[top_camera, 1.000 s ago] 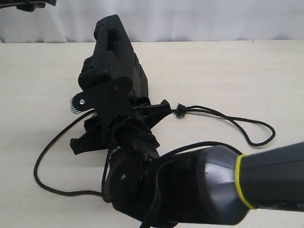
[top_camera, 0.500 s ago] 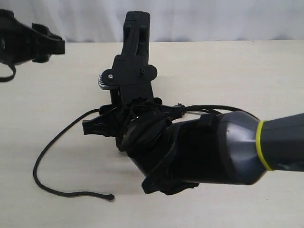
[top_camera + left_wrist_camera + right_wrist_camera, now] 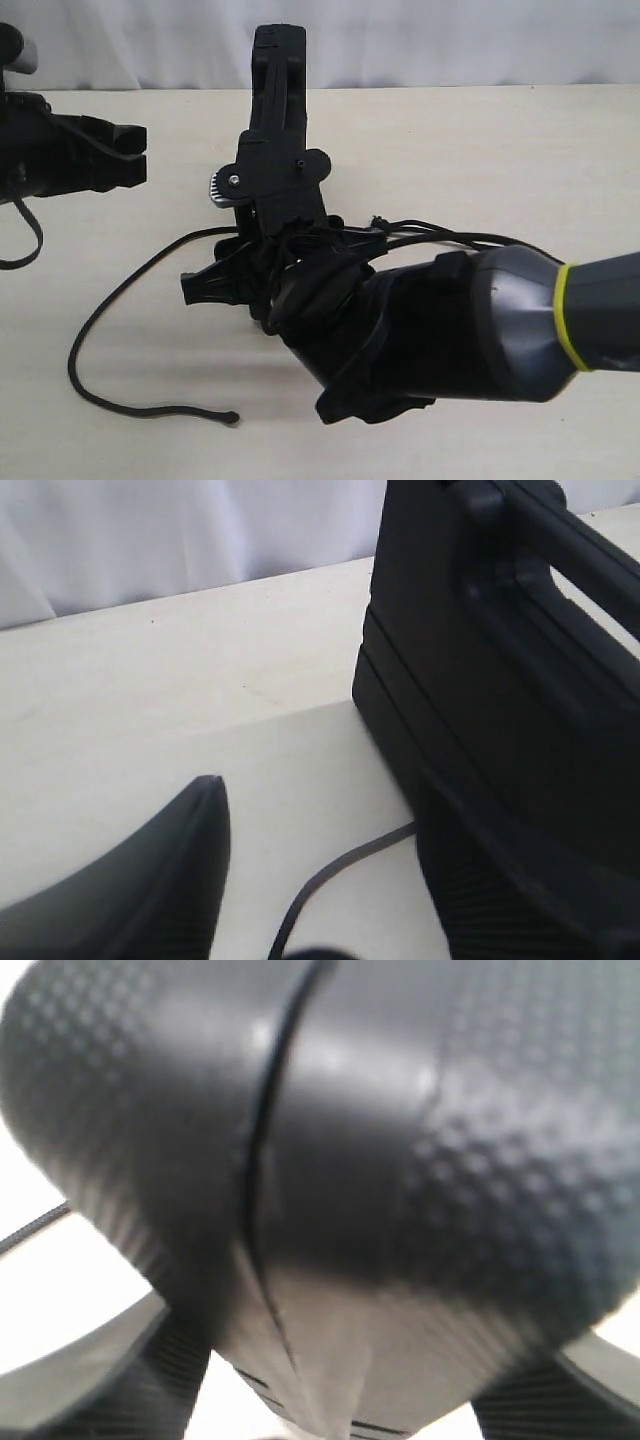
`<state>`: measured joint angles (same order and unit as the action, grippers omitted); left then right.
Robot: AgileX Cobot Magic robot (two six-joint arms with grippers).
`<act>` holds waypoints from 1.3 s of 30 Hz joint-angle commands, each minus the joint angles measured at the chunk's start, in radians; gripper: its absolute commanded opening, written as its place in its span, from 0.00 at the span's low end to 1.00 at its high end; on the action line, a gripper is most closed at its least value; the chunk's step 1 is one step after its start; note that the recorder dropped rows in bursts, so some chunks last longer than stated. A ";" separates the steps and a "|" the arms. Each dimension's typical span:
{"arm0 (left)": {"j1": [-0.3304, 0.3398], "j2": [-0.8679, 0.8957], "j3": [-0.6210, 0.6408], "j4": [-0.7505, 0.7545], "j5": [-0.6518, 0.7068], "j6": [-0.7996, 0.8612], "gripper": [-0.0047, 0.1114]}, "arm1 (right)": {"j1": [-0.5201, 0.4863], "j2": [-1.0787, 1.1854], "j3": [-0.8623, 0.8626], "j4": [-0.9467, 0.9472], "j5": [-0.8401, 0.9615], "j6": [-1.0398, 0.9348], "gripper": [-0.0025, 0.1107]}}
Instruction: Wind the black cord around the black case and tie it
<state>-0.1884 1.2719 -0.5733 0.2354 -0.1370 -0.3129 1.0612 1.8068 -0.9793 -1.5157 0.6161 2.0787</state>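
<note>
Standing on edge near the middle of the pale beige tabletop (image 3: 500,150), the flat rectangular matte black plastic case (image 3: 280,70) is pointing its handle slot toward the white cloth backdrop (image 3: 450,40). The long thin black braided cord (image 3: 100,310) is bunching around the case's lower half. One length is looping left across the table and ending in a small knotted tip nearer the camera. Other strands are running right and passing behind the bulky grey-black right arm (image 3: 480,320) with its yellow ring. That arm is blocking most of the case's lower end in the exterior view.

The right gripper (image 3: 275,215) is clamping the case, jaws set wide on either side. Its wrist view is showing only a blurred, dimpled black surface with a seam, between two ribbed fingers.

The left gripper (image 3: 142,156) is hovering well to the left of the case, jaws parted, holding nothing. Its wrist view is showing the case's grooved side beyond one finger, with cord lying on the table between the fingers.
</note>
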 commanded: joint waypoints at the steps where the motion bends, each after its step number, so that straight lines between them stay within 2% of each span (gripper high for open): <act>1: -0.049 0.028 0.025 0.079 -0.036 -0.005 0.50 | -0.001 -0.008 0.006 -0.014 -0.027 0.000 0.06; 4: -0.098 0.099 0.025 0.123 -0.064 -0.005 0.50 | -0.001 -0.008 0.006 -0.023 -0.047 -0.003 0.06; 9: -0.098 0.165 0.023 0.120 -0.119 0.001 0.50 | -0.001 -0.008 0.006 -0.010 -0.047 -0.097 0.06; 13: -0.098 0.166 0.023 0.123 -0.184 0.001 0.50 | -0.001 -0.008 0.006 -0.010 -0.047 -0.097 0.06; 18: -0.098 0.166 0.023 0.130 -0.188 0.001 0.50 | -0.001 -0.008 0.006 -0.010 -0.059 -0.097 0.08; 24: -0.098 0.166 0.023 0.130 -0.197 0.001 0.50 | -0.001 -0.008 0.006 -0.010 -0.088 -0.097 0.29; 28: -0.098 0.166 0.023 0.130 -0.206 0.001 0.50 | -0.001 -0.008 0.006 -0.010 -0.088 -0.097 0.39; 31: -0.098 0.166 0.023 0.130 -0.213 0.001 0.50 | -0.001 -0.008 0.004 0.048 -0.060 -0.098 0.53; 35: -0.098 0.166 0.023 0.130 -0.222 0.001 0.50 | -0.001 -0.019 0.004 0.095 -0.049 -0.164 0.67; 39: -0.098 0.166 0.023 0.130 -0.235 0.001 0.50 | -0.001 -0.043 0.004 0.118 -0.065 -0.218 0.74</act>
<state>-0.2809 1.4350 -0.5491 0.3648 -0.3433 -0.3112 1.0612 1.7858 -0.9795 -1.4114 0.5594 1.8995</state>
